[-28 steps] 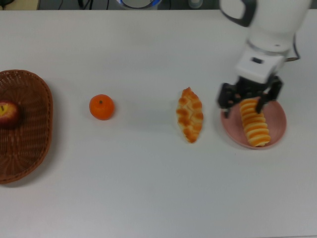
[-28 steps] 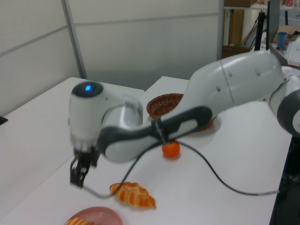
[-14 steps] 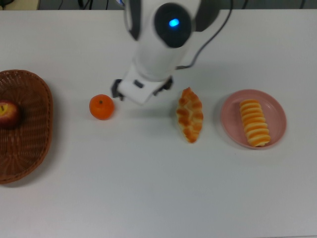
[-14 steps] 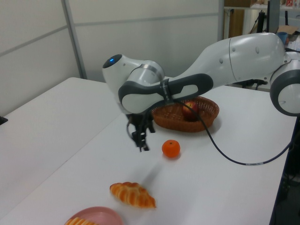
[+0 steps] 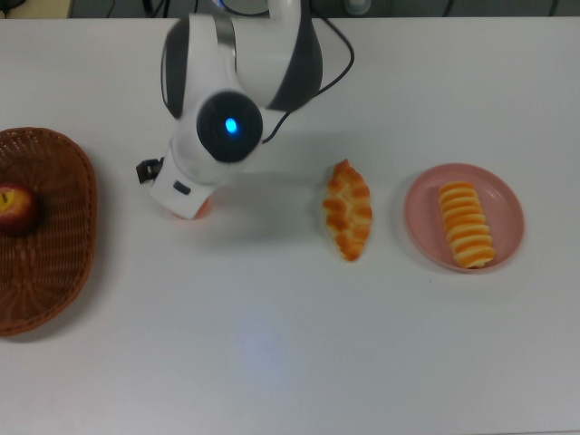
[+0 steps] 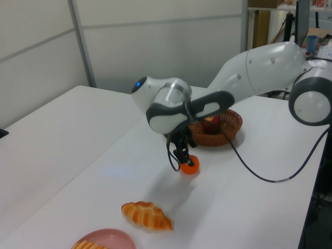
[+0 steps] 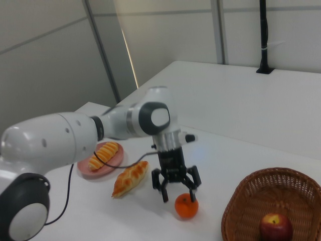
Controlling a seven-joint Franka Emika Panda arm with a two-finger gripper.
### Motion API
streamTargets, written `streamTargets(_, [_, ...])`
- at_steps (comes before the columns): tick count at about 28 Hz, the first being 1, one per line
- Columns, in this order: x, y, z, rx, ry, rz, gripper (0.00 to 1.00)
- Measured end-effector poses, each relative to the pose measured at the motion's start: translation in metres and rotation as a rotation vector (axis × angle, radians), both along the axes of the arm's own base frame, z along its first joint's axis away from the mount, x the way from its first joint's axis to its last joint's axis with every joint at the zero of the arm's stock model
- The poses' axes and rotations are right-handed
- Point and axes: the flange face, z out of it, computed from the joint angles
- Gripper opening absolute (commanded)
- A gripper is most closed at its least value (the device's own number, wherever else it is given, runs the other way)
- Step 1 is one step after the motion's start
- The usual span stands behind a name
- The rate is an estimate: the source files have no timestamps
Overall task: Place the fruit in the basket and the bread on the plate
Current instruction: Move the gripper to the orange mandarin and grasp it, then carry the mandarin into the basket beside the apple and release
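Black two-finger gripper (image 7: 176,187) spread wide, empty, poised just above small round orange mandarin (image 7: 186,206). Risk: off-centre descent nudges it; round fruit rolls away.

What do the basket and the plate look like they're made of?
The basket looks like woven wicker: brown, with a ribbed weave showing on its wall and rim. The plate looks like plastic or glazed ceramic: plain pink and smooth, with an even rim. The views cannot settle which.
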Motion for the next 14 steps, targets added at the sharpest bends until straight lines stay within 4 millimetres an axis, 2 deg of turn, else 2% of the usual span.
streamTargets(3, [-0.001,-0.001,-0.022,-0.025,0.033,0.016,1.0])
streamTargets(5, [-0.001,-0.001,-0.028,-0.031,0.044,0.02,1.0])
streamTargets(14, [-0.001,-0.005,-0.035,-0.067,0.048,0.042,1.0])
